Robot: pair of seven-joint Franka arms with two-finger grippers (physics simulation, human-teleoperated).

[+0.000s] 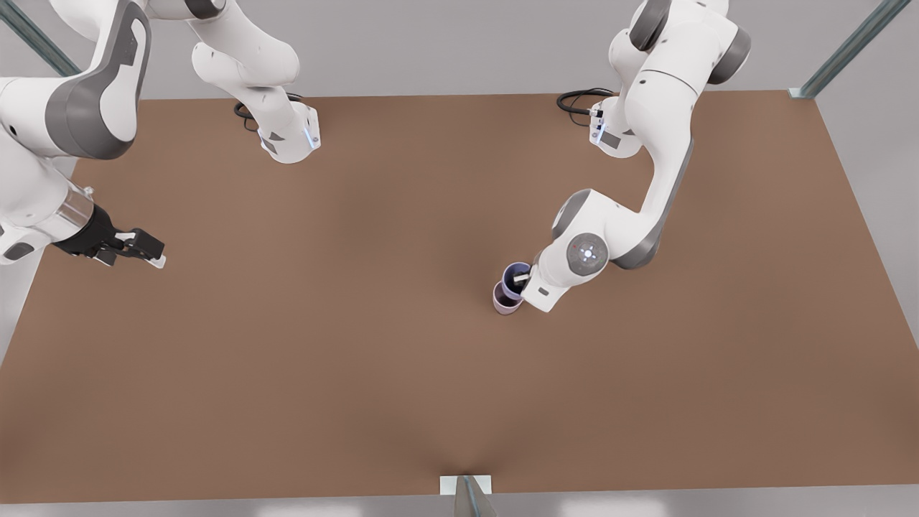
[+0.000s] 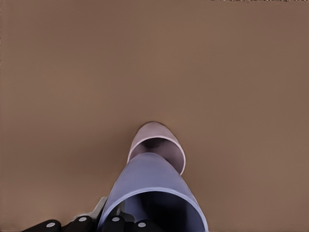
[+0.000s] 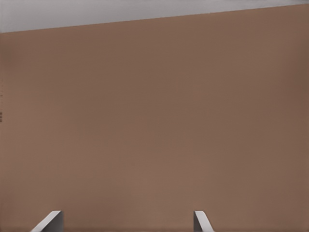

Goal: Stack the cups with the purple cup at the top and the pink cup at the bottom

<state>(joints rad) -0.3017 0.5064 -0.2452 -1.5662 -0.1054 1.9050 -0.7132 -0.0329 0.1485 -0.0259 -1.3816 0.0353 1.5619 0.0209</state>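
My left gripper [image 1: 526,278] is the one on the front view's right, down over the cups near the middle of the brown table [image 1: 359,373]. Its fingers are clamped on the wall of the purple cup [image 1: 515,278], one finger [image 1: 522,276] reaching down inside the mouth and the other hidden behind the wrist, outside the wall. In the left wrist view the purple cup [image 2: 152,193] runs away from the finger bases, its wide mouth nearest the camera and its narrow base pointing toward the pink cup [image 2: 158,145], which stands on the table just beyond it. The purple base sits at or just over the pink rim; I cannot tell whether the two are touching or how far the one has entered the other. From the front view the pink cup [image 1: 506,299] stands upright, directly below my fingertips and partly covered by the purple one, with its rim showing on the side away from the wrist. My right gripper [image 1: 147,253] waits at the front view's left edge, well apart from both cups, held above the table with its fingers [image 3: 48,222] spread wide and nothing between them but bare tabletop.
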